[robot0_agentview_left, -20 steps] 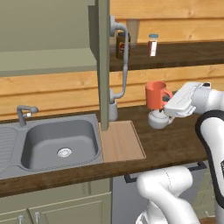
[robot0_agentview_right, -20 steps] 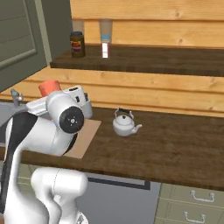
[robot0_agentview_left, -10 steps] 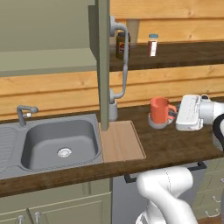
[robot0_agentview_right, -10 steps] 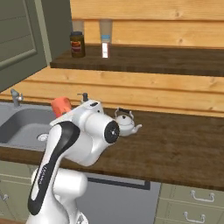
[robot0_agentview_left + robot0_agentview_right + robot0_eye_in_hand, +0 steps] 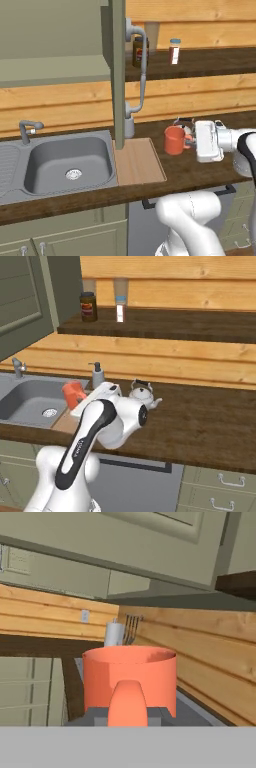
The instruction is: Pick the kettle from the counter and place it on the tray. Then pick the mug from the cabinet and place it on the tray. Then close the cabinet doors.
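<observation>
The gripper [image 5: 191, 142] is closed on the handle of the orange-red mug [image 5: 174, 140] and holds it upright above the counter [image 5: 200, 170], just to the right of the tray [image 5: 137, 162]. The tray lies flat on the counter, right next to the sink [image 5: 65, 160]. The kettle [image 5: 142, 394] stands on the counter just behind the arm, to the right of the tray. The cabinet door [image 5: 118, 70] is open.

In your pincer [image 5: 189, 142] the mug [image 5: 174, 140] looks matt, smooth orange-red. Just behind it, the kettle [image 5: 142, 395] looks smooth and white. Left of the pincer, you see the tray [image 5: 138, 162] in pale, matt wood on the dark wood-grain counter [image 5: 210, 423].
</observation>
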You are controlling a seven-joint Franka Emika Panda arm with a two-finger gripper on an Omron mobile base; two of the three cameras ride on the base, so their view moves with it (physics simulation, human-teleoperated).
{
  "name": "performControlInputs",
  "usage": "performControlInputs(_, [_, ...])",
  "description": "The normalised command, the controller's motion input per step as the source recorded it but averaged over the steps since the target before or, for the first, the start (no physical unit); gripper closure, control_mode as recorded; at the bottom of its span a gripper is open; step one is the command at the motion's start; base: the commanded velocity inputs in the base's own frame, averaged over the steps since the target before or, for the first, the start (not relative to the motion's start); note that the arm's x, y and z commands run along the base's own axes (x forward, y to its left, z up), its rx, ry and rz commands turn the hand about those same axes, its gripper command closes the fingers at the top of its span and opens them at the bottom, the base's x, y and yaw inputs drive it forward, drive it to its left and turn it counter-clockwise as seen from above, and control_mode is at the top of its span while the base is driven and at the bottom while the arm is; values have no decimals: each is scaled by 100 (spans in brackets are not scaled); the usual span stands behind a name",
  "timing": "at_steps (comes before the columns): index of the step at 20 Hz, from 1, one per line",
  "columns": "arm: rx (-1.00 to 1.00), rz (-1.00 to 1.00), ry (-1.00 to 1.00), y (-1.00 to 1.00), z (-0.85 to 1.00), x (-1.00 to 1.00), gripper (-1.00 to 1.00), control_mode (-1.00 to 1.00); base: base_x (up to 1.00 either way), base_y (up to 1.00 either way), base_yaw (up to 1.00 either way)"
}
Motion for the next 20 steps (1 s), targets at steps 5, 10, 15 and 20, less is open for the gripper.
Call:
performControlInputs(5, [0, 18, 0, 0, -54, 30, 100, -100, 0, 0, 0])
performControlInputs(10, [0, 15, 0, 0, -53, 38, 100, -100, 0, 0, 0])
performControlInputs(15, [0, 17, 3, 0, -46, 50, 100, -100, 0, 0, 0])
performControlInputs(20, [0, 15, 0, 0, -42, 54, 100, -100, 0, 0, 0])
